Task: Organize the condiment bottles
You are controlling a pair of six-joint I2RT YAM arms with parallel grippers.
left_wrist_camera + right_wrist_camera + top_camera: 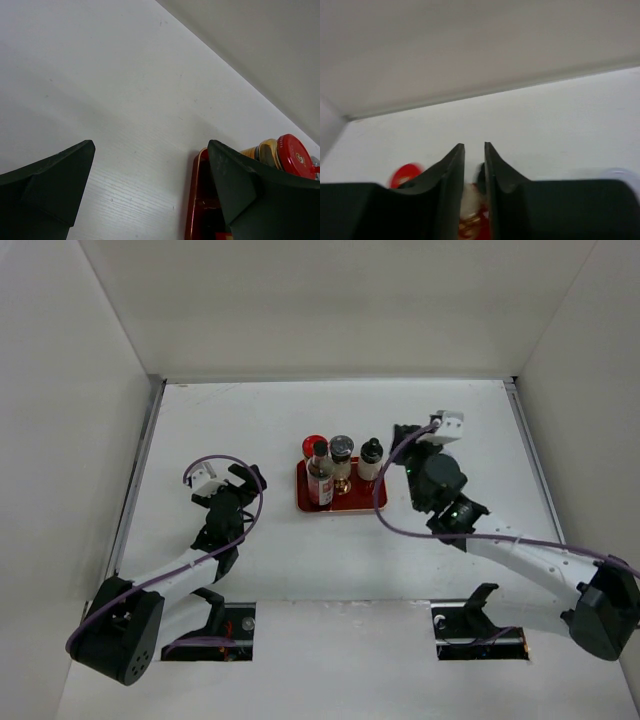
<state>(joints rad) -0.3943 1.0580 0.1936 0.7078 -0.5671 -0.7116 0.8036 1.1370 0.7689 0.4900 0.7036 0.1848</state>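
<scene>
Four bottles and jars are showing clearly from above. They are all standing upright and close together on one flat red tray (365, 502) near the middle of the white table (240, 410).

- One tall bottle (320, 480), clear, with a black cap and a red label, is standing at the tray's left side.
- One round jar (314, 444) with a shiny red lid is sitting just behind it.
- One shaker (342, 449) with a grey top is standing beside the jar.
- One small bottle (371, 454) with a dark cap is standing at the right end.

In the left wrist view the jar's yellowish glass body is peeking out beside the red lid. It is mostly hidden.

The tray is a rectangle with a thin raised rim.

Two arms are reaching in from the near edge. The left gripper (248, 478) is hanging left of the tray, apart from it. Its two black fingers are spread wide with nothing between them. The right gripper (404, 434) is hanging just right of the small bottle. Its fingers are almost pressed together, leaving only a thin gap, and it is holding nothing.

The table is looking smooth with a faint grain. Three plain pale walls (80, 390) are standing around it.
</scene>
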